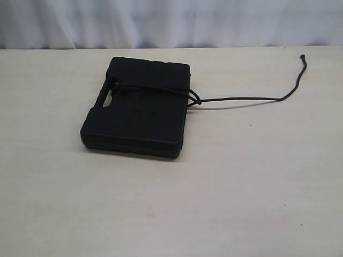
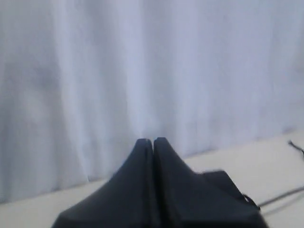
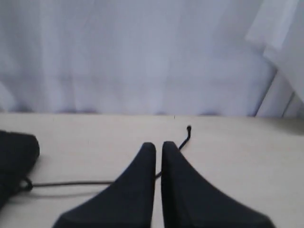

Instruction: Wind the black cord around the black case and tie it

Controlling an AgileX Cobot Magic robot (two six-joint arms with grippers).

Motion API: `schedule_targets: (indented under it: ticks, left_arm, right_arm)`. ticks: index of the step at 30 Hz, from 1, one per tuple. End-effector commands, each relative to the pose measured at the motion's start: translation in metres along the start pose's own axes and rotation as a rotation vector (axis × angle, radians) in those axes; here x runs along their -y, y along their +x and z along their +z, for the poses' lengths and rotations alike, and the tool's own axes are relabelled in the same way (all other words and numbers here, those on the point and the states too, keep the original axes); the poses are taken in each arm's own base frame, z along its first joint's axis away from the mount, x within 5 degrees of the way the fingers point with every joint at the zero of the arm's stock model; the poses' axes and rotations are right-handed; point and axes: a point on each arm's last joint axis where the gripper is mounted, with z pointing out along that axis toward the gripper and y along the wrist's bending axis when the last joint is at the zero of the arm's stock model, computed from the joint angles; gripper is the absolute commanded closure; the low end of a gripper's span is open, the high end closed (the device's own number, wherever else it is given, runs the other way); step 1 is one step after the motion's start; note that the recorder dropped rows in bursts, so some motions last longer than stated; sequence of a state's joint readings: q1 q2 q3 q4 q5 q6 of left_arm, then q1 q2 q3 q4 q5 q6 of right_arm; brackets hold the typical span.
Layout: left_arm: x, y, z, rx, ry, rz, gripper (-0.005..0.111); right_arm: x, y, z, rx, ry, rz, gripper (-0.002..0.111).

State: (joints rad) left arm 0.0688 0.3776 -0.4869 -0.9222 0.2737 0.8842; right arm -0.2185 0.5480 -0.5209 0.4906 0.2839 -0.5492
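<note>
The black case (image 1: 136, 115) lies flat on the table, left of centre, its handle slot facing left. The black cord (image 1: 241, 98) crosses the lid near the far end and bunches in a knot (image 1: 194, 98) at the case's right edge. From there one strand trails right to its knobbed tip (image 1: 302, 55). Neither gripper shows in the exterior view. My left gripper (image 2: 153, 140) is shut and empty, with the case (image 2: 223, 183) behind it. My right gripper (image 3: 158, 145) is shut above the table, holding nothing; the cord (image 3: 71, 183) runs behind its fingers, and the case (image 3: 16, 152) sits off to one side.
A white curtain (image 1: 171, 21) hangs behind the table's far edge. The light wooden tabletop (image 1: 171, 203) stretches around the case on all sides.
</note>
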Motion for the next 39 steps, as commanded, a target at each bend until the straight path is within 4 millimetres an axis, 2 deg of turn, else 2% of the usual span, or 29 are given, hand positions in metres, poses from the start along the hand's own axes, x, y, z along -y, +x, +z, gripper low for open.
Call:
schedule_targets:
  ticks: [1, 4, 10, 15, 39]
  left_arm:
    - [-0.006, 0.009, -0.024, 0.174, -0.113, -0.037, 0.107]
    - [-0.005, 0.015, -0.028, 0.175, -0.104, -0.038, 0.107]
    - [-0.002, 0.016, -0.027, 0.155, -0.074, -0.037, 0.107]
    - [0.000, 0.017, -0.027, 0.143, -0.056, -0.036, 0.107]
    - [0.000, 0.017, -0.027, 0.141, -0.053, -0.036, 0.107]
  right_arm:
    - [0.005, 0.015, -0.021, 0.212, 0.102, 0.061, 0.104]
    - [0.004, 0.026, -0.027, 0.272, 0.109, 0.106, 0.104]
    - [-0.010, 0.038, -0.034, 0.279, -0.062, 0.113, 0.104]
    - [-0.015, 0.038, -0.036, 0.287, -0.129, 0.110, 0.104]
    - [-0.015, 0.038, -0.036, 0.285, -0.131, 0.110, 0.104]
